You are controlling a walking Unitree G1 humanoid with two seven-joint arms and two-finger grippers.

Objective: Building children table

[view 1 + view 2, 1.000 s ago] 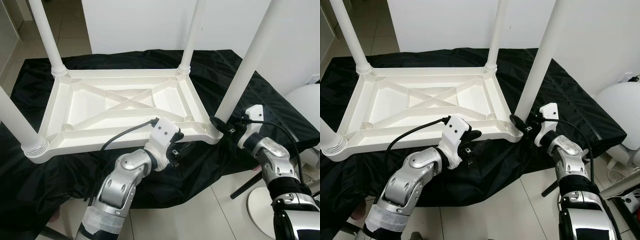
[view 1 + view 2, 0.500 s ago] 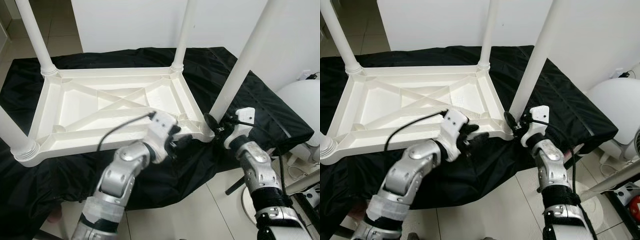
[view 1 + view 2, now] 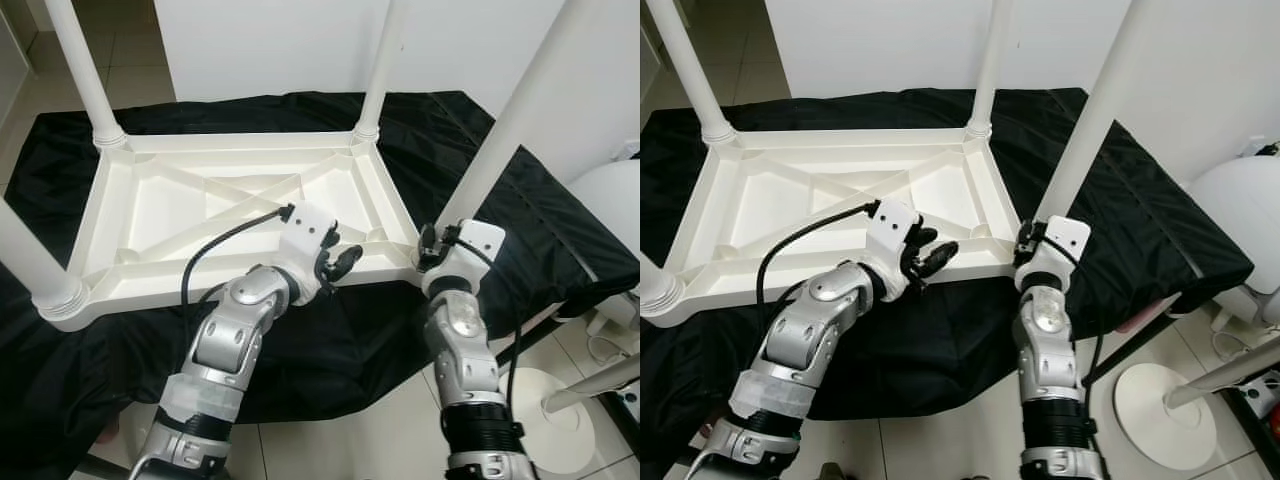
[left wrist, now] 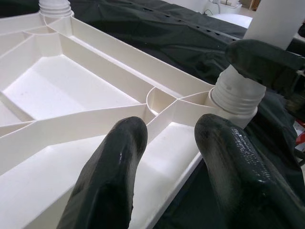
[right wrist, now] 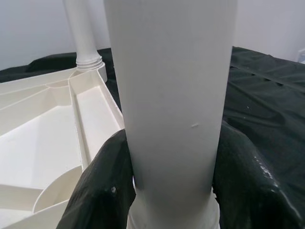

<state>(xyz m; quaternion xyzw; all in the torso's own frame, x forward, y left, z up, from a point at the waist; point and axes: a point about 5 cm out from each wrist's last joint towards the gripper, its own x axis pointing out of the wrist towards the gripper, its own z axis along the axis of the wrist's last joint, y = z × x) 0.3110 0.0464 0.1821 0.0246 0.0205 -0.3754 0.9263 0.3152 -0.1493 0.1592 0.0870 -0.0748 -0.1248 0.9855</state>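
The right gripper [image 5: 167, 191] has closed in on the near right leg [image 3: 500, 140] and now clasps it low down, just above its socket, one black finger [image 5: 102, 186] on each side of the white tube; a second ago it sat beside the leg's base with the forearm stretched out to the right, and now the arm stands almost straight up under the corner. That suggests the leg is being held for seating or twisting home in its socket. The left gripper [image 3: 335, 262] has moved level from over the cloth [image 3: 500, 200] beside the rim and now hovers over the near edge of the tabletop [image 3: 160, 205], its fingers [image 4: 109, 181] spread apart with nothing between them, pointing toward the same corner. The tabletop lies upside down on the black cloth, with four legs standing up at its corners: far left [image 3: 85, 70], far right [image 3: 385, 60], near left [image 3: 30, 260] and the held one. All four look set in place, so the build seems close to done, with this last joint perhaps being tightened. The head camera has also shifted between frames, so the table's slight change of place is not its own
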